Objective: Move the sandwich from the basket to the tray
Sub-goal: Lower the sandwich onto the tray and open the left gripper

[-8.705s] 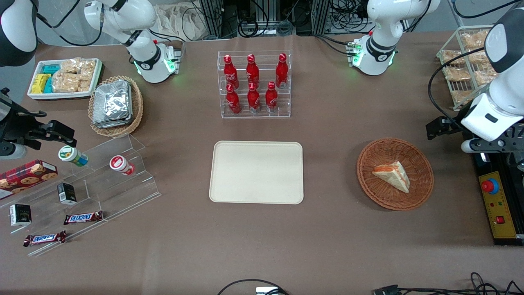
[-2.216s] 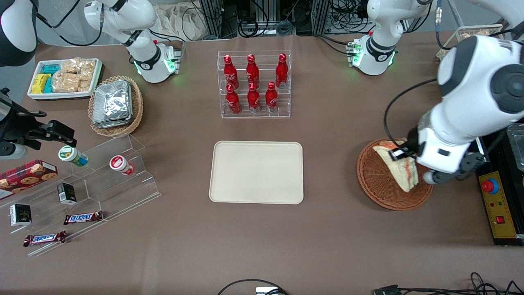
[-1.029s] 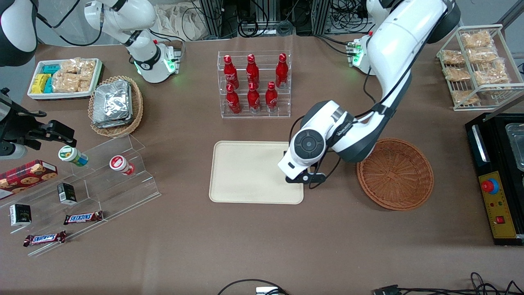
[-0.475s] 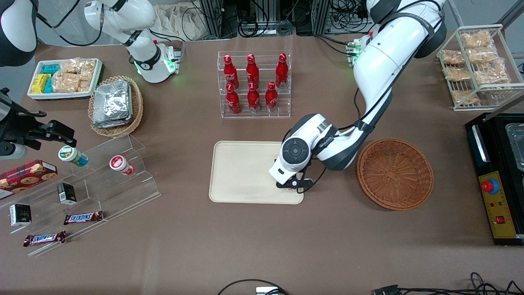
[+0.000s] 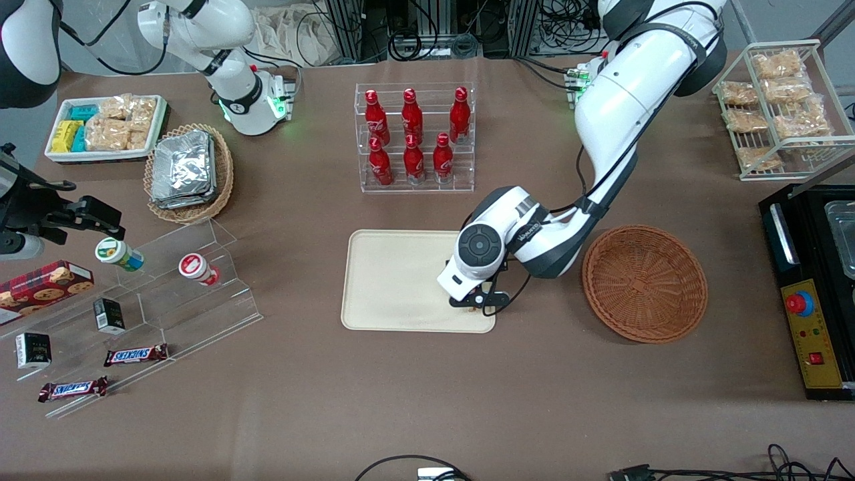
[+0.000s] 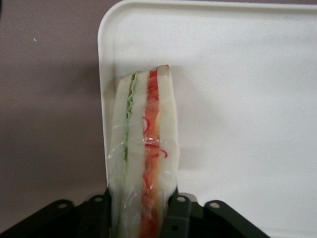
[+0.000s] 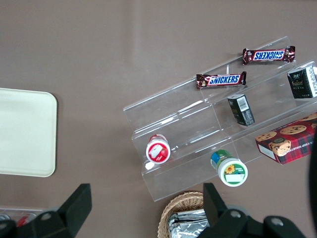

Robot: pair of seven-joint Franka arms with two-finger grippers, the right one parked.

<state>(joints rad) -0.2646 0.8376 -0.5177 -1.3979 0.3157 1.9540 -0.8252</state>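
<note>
The left arm's black two-finger gripper (image 6: 143, 218) clamps the white triangular sandwich (image 6: 143, 148) edge-up, low over the cream-beige rectangular tray (image 6: 247, 99); apparently ready for release there.

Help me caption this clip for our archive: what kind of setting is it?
Probably a lab mock-up of a snack shop: a rack of red bottles, candy bars on clear steps, cabling along the table's edge. The claw holds the sandwich over the tray, beside the basket.
</note>
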